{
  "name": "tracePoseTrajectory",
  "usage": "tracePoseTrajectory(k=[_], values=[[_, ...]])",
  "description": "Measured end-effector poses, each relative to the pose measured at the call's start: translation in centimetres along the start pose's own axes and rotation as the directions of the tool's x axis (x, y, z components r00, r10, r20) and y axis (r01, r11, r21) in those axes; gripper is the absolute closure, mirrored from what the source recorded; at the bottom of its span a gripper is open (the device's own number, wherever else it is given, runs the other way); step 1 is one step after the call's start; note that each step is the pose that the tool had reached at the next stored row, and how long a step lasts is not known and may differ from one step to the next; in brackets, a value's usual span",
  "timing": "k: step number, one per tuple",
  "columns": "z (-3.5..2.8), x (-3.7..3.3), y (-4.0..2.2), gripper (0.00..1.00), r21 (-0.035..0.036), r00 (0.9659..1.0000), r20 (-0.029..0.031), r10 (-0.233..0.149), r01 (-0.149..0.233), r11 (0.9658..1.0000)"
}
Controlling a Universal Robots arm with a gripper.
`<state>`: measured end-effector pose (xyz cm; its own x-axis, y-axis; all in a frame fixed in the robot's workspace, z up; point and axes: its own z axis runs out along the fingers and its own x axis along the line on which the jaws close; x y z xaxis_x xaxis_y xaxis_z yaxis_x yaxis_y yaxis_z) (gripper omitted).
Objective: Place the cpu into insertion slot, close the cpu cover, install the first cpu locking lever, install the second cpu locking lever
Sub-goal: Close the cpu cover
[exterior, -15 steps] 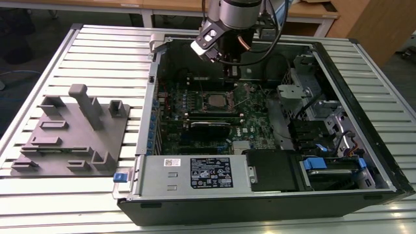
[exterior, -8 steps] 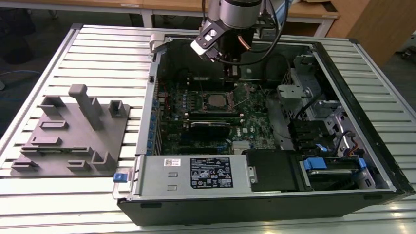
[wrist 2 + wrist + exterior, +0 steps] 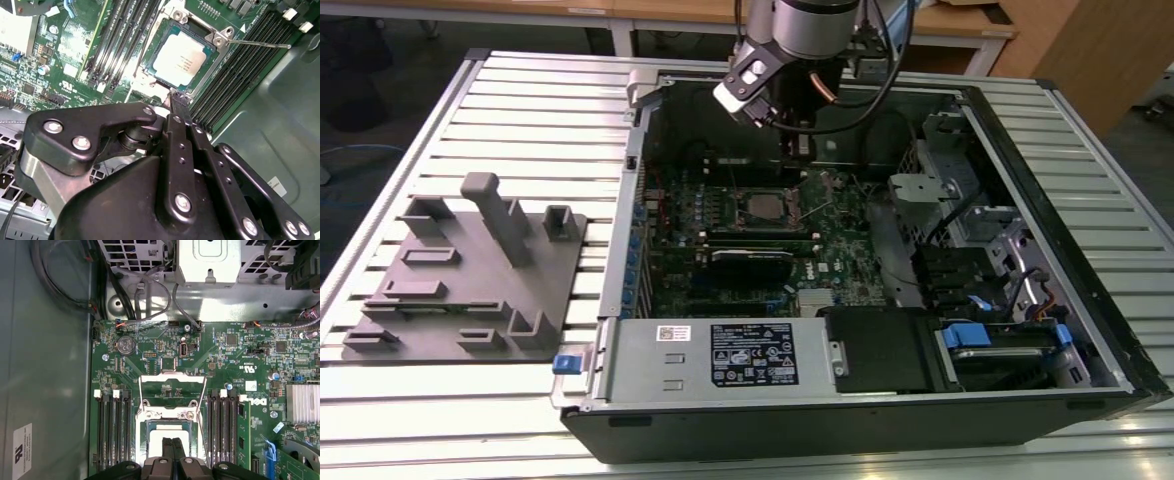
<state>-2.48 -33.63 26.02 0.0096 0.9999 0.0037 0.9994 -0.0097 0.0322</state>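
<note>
We see the cpu [image 3: 182, 57] lying flat inside the socket [image 3: 150, 60], square to its frame. It is a small chip with a pale, silvery-grey metal top that is smooth and matt, and a darker green rim shows around that top. In the first wrist view its pale top [image 3: 156, 442] shows on either side of the fingertips. The cpu cover [image 3: 170, 413], a thin silvery frame plate with a square opening, stands swung open from the socket's edge nearest the fingertips, and green board shows through its opening. A thin wire lever [image 3: 257, 44] juts out sideways from one corner of the socket, unlatched. The gripper's two black fingers are pressed together with nothing between them. Their tips sit at the socket's near edge, over the margin of the chip, though we cannot tell whether they touch it. Rows of black memory slots [image 3: 114, 425] run along both sides of the socket. In the exterior view the arm reaches down into the open computer case [image 3: 854, 410], with the gripper [image 3: 795, 160] just above the socket.
</note>
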Motion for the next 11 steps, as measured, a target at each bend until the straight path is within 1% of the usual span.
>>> tracePoseTrajectory(k=[6,11], values=[[0.01,0.00,0.04,0.90,-0.0001,1.0000,-0.0001,0.000,0.000,1.0000],[0.02,0.01,0.40,0.90,0.0000,1.0000,0.0000,0.000,0.000,1.0000]])
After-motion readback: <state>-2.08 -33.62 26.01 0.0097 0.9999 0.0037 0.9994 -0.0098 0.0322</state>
